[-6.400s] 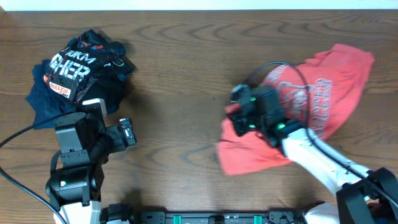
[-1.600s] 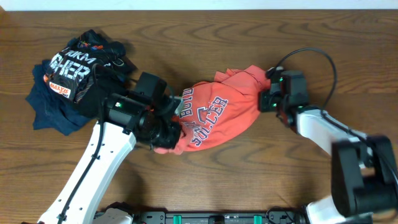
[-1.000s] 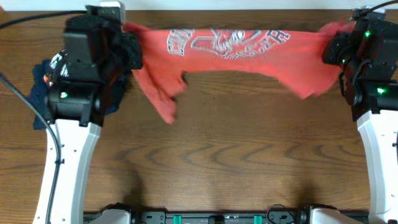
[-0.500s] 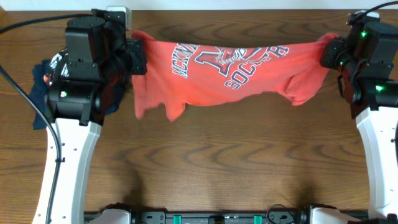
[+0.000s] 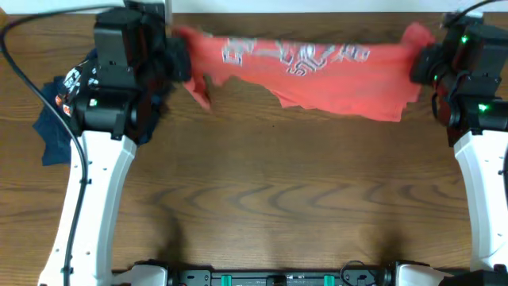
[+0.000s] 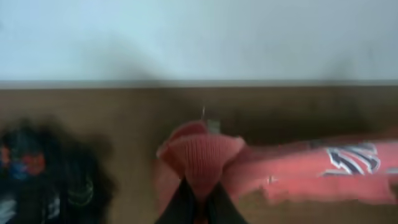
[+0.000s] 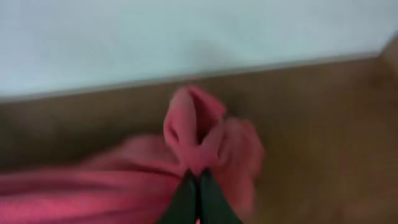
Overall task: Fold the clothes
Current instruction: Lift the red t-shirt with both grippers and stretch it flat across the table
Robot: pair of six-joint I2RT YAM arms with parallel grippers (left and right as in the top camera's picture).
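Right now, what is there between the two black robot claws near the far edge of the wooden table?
A coral-red cotton T-shirt with printed lettering, stretched from the left gripper to the right gripper, seen in the overhead view.

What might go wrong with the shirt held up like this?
The left gripper and right gripper each pinch only a small bunch of the shirt; one end may slip free. Its lower edge hangs uneven, so it may land creased. The dark clothes near its left end may get caught.
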